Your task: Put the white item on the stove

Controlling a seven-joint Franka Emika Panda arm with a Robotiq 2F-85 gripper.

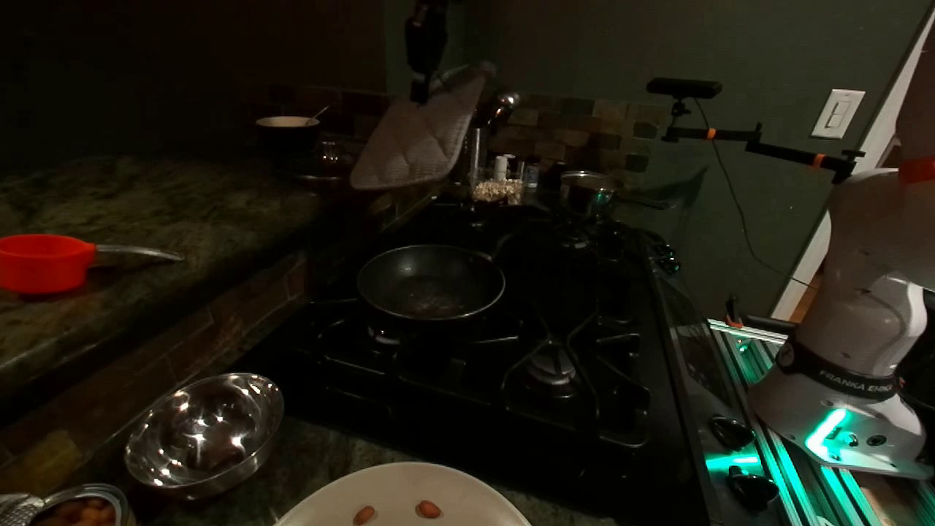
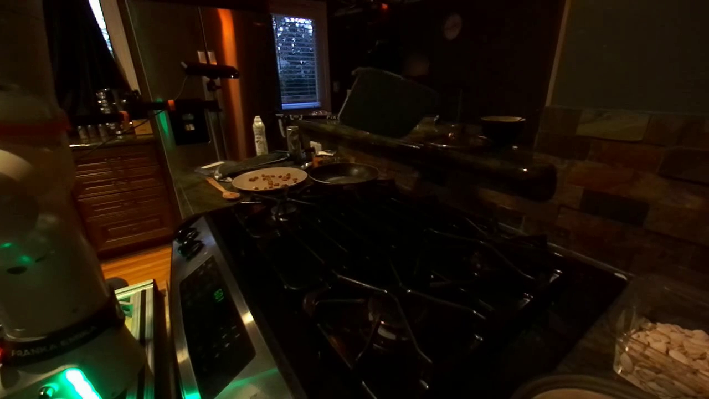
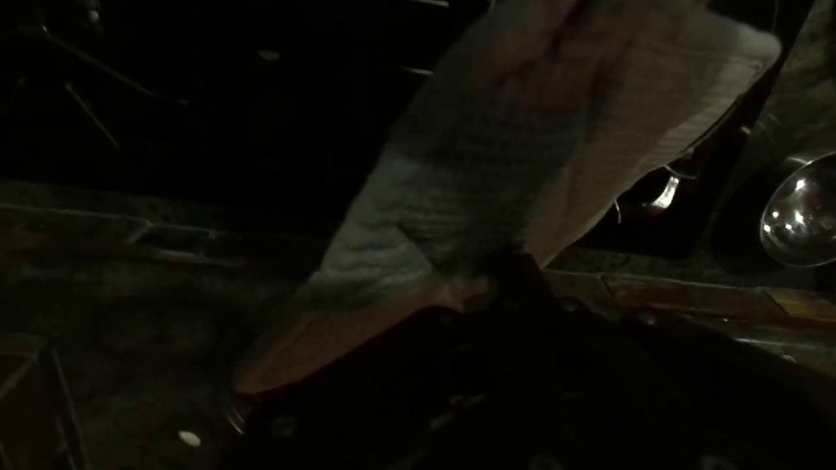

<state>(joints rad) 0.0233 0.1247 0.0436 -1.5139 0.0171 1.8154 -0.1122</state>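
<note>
The white item is a flat quilted pad with rounded corners, hanging tilted in the air in an exterior view (image 1: 420, 139). It looks dark in an exterior view (image 2: 388, 102) and fills the middle of the wrist view (image 3: 470, 176). My gripper (image 1: 420, 91) is shut on its upper edge; in the wrist view the dark fingers (image 3: 503, 277) pinch the cloth, which looks creased there. The fingers are too dark to make out well. The black stove (image 1: 467, 372) lies below, with its grates also in an exterior view (image 2: 404, 291). The pad is near the stove's wall side, beside the raised counter.
A frying pan (image 1: 431, 285) sits on the stove, and a saucepan (image 1: 584, 193) stands at its far end. A raised stone ledge (image 1: 168, 190) runs along the stove, holding an orange cup (image 1: 44, 263). A steel bowl (image 1: 208, 438) and a plate with nuts (image 1: 409, 486) stand beside the stove.
</note>
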